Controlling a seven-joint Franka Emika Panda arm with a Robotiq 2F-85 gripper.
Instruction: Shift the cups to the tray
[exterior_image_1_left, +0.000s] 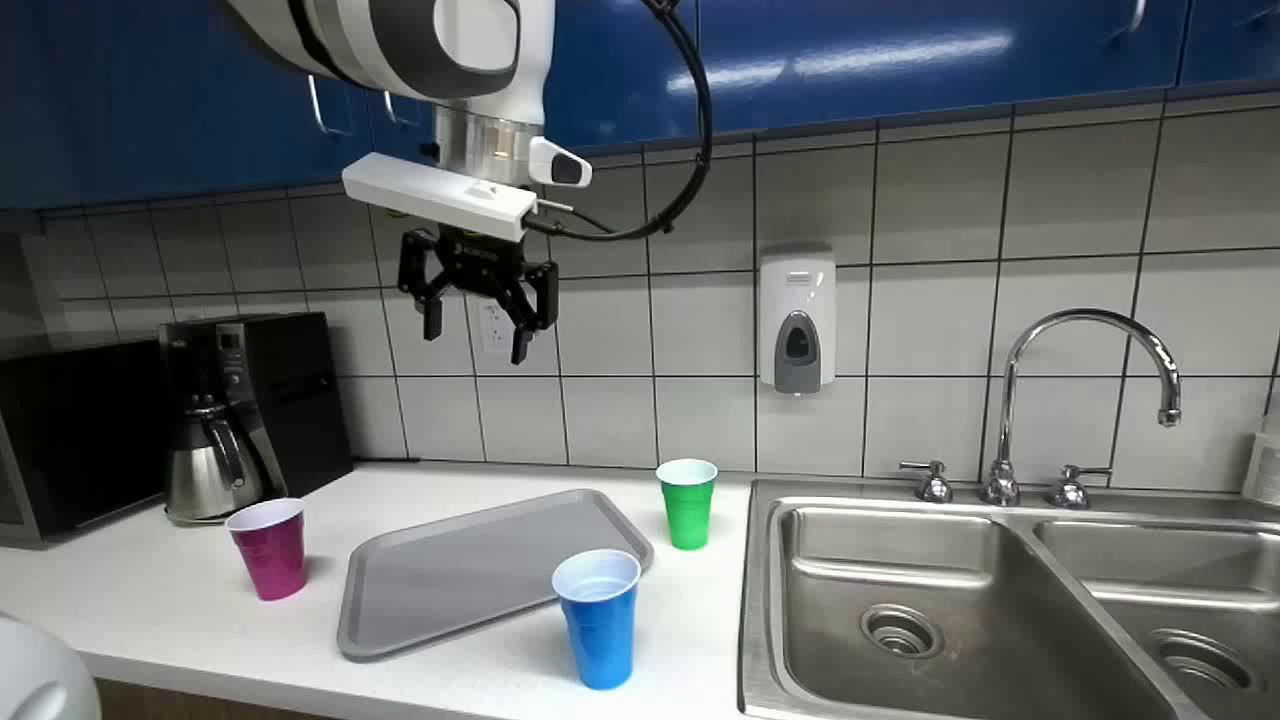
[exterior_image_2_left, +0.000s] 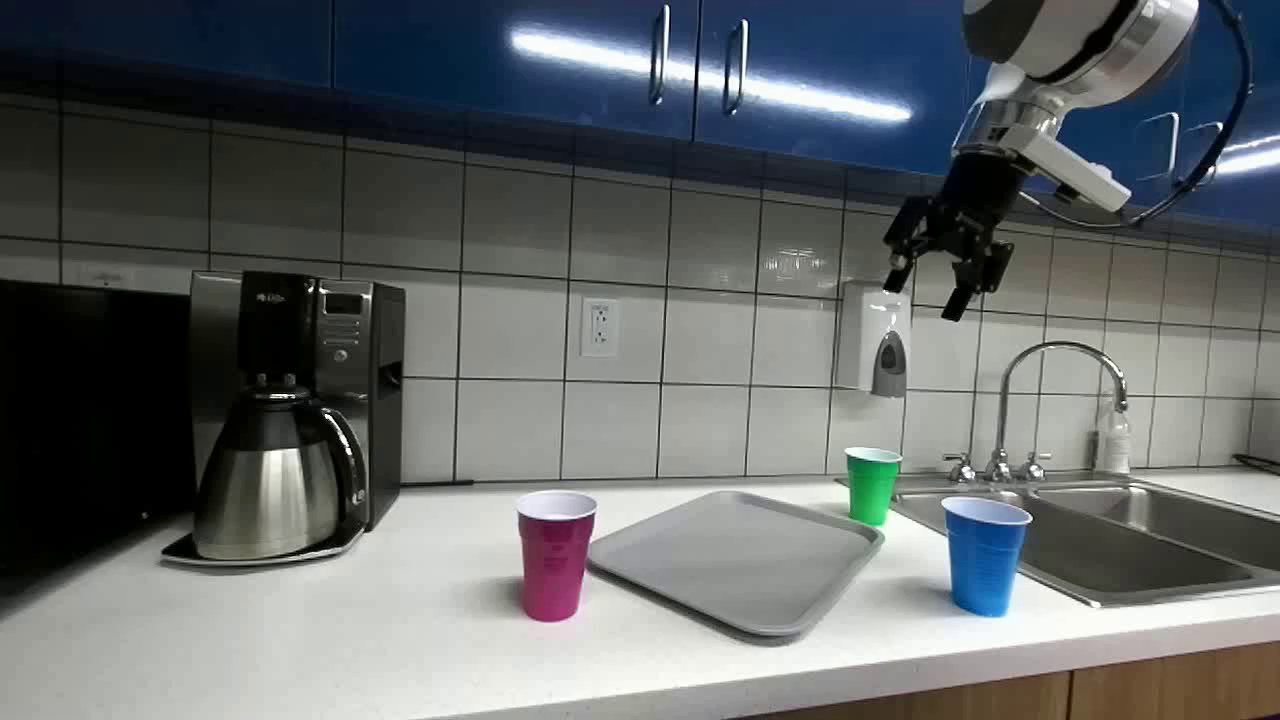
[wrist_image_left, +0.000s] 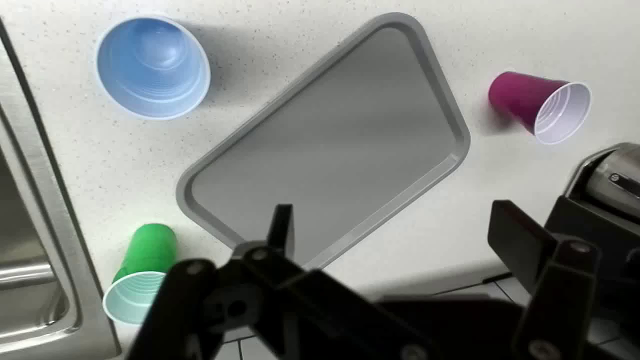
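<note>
The grey tray (exterior_image_1_left: 490, 565) lies flat on the counter; it also shows in an exterior view (exterior_image_2_left: 745, 560) and in the wrist view (wrist_image_left: 325, 145). The magenta-purple cup (exterior_image_1_left: 270, 555) (exterior_image_2_left: 556, 565) (wrist_image_left: 522, 100) stands upright beside the tray on the coffee maker side. The blue cup (exterior_image_1_left: 602, 630) (exterior_image_2_left: 983, 560) (wrist_image_left: 152, 67) stands upright near the counter's front, beside the tray. The green cup (exterior_image_1_left: 688, 510) (exterior_image_2_left: 872, 490) (wrist_image_left: 150, 250) stands upright near the back wall, between tray and sink. My gripper (exterior_image_1_left: 476, 338) (exterior_image_2_left: 926, 292) (wrist_image_left: 393, 212) is open and empty, high above the counter.
A steel double sink (exterior_image_1_left: 765, 600) with a tall faucet (exterior_image_1_left: 1010, 400) adjoins the counter. A coffee maker (exterior_image_2_left: 345, 330) with a steel pot (exterior_image_2_left: 270, 500) stands at the opposite end. A soap dispenser (exterior_image_1_left: 797, 320) hangs on the tiled wall. Blue cabinets (exterior_image_2_left: 450, 70) hang above.
</note>
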